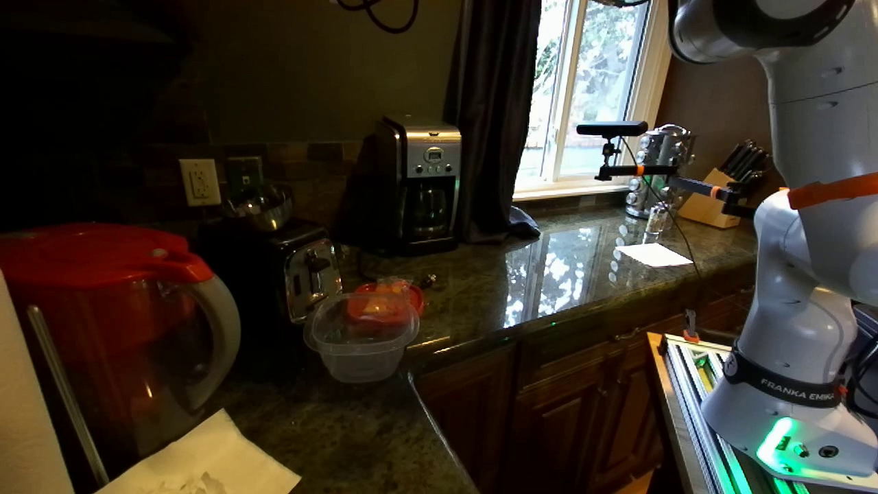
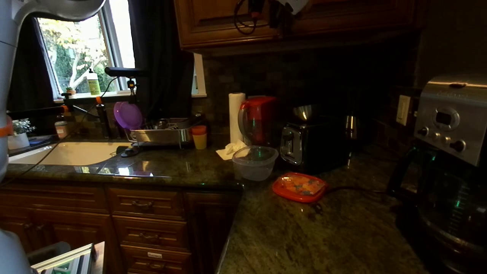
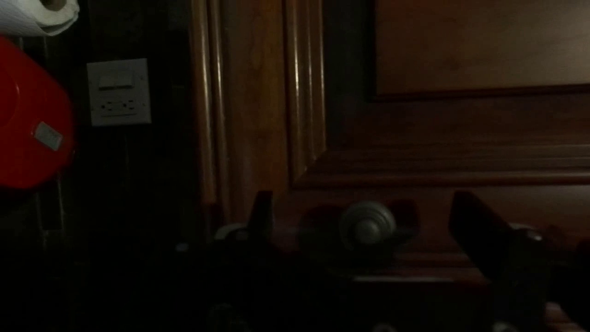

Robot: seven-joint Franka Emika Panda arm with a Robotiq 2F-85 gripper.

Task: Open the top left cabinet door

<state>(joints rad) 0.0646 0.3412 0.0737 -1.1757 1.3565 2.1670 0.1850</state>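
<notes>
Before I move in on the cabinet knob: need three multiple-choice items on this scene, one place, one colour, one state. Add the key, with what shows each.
1. Where is the metal bowl relative to the toaster?
A) In front of it
B) On top of it
C) Underneath it

2. What colour is the pitcher lid?
A) Blue
B) White
C) Red

3. In the wrist view, how does the gripper stand at the cabinet knob?
A) Open
B) Shut on it
C) Shut beside it

Key:
1. B, since both exterior views show the bowl resting on the toaster's top.
2. C, since it shows plain red in both exterior views.
3. A, since the fingers stand wide apart, with the knob showing in the gap between them.
</notes>
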